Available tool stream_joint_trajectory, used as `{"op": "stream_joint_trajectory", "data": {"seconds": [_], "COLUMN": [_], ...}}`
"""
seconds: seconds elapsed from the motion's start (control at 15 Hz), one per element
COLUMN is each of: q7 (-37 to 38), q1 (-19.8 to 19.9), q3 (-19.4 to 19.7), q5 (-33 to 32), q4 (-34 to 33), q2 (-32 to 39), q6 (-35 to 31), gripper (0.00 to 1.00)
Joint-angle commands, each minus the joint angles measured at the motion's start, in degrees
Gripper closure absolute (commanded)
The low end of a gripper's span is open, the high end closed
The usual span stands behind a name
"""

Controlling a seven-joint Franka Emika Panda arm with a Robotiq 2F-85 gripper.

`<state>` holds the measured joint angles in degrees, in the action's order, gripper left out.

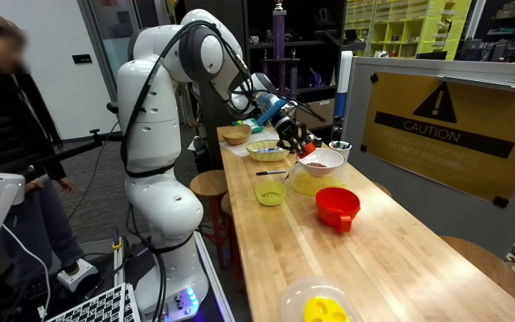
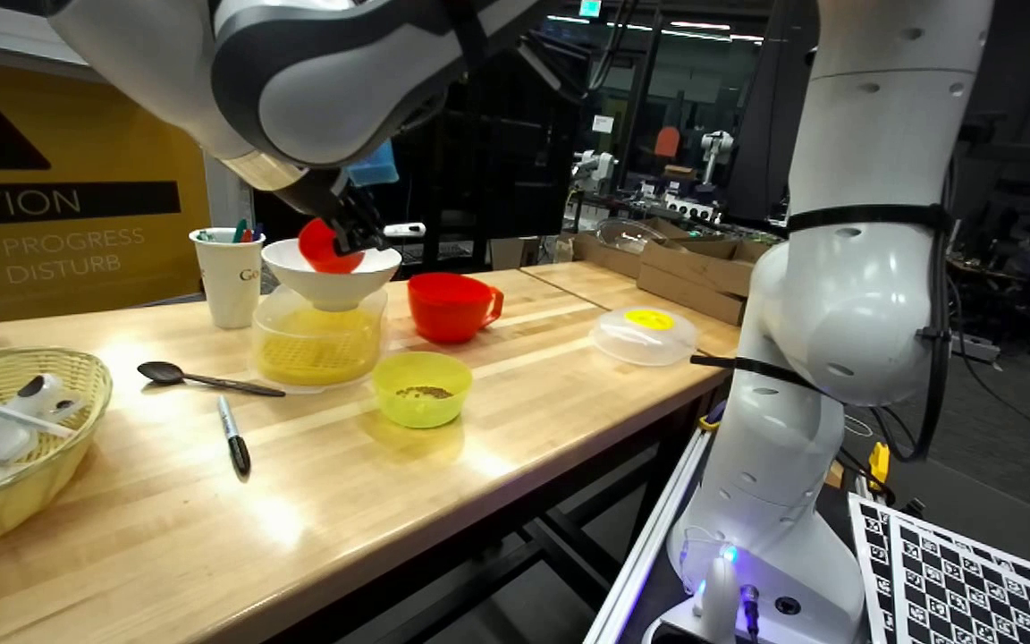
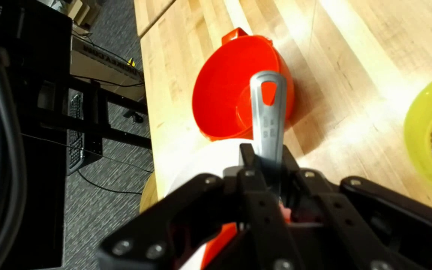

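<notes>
the claw, clamped on the grey handle of a red scoop. the handle's long axis crosses the grip: in the wrist view its free end points away from the claw toward the large red cup, while the tilted scoop head lies on the opposite side, just past the fingers. below the claw, under the head, stands the white bowl; contact between the two cannot be told. the yellow-green bowl lies apart, to one side of the claw.
</notes>
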<state>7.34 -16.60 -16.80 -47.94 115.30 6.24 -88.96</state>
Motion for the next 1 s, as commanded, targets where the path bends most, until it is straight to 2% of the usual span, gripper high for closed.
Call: {"op": "stream_joint_trajectory", "data": {"seconds": [0.0, 0.33, 0.93], "q7": [-1.87, -1.41, -3.5], "q1": [-0.11, -0.08, 0.41], "q3": [0.38, 0.62, 2.14], "q5": [2.91, 3.02, 5.18], "q4": [-2.52, -3.46, -8.56], "q2": [1.05, 1.76, 6.48], "q6": [2.22, 2.49, 7.6], "gripper": [0.96, 0.96, 0.96]}}
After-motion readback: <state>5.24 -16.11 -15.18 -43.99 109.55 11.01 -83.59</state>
